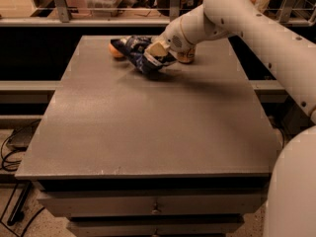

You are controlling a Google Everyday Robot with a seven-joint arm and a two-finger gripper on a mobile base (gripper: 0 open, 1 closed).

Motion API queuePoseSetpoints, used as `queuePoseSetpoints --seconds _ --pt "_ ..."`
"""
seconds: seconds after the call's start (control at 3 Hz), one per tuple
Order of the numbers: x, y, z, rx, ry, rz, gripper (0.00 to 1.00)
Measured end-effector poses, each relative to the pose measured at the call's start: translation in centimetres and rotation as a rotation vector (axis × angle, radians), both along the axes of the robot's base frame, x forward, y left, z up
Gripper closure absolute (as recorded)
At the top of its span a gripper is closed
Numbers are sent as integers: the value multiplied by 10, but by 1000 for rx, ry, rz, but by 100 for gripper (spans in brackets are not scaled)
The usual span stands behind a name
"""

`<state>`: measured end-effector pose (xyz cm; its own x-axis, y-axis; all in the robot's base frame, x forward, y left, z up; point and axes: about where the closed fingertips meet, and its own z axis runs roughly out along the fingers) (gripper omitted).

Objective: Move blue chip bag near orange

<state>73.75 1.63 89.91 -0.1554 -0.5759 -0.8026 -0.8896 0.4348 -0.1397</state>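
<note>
The blue chip bag (137,51) is dark navy and crinkly, tilted at the far middle of the grey table (153,127). My gripper (157,53) is opening to release the bag's right end just above the tabletop. The orange (115,52) sits at the bag's far left end, mostly hidden behind it; only a sliver shows. The bag's left tip overlaps the orange in this view.
A gold-tan drink can (186,57) stands just right of the gripper, partly hidden by my wrist. My white arm (256,28) reaches in from the right. A railing and shelving run behind the table's far edge.
</note>
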Motion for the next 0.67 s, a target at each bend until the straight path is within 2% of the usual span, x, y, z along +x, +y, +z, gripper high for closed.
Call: queuePoseSetpoints --seconds 0.33,0.67 --pt "11 0 -2 7 3 -24 7" --pt "10 1 -3 6 5 -21 0"
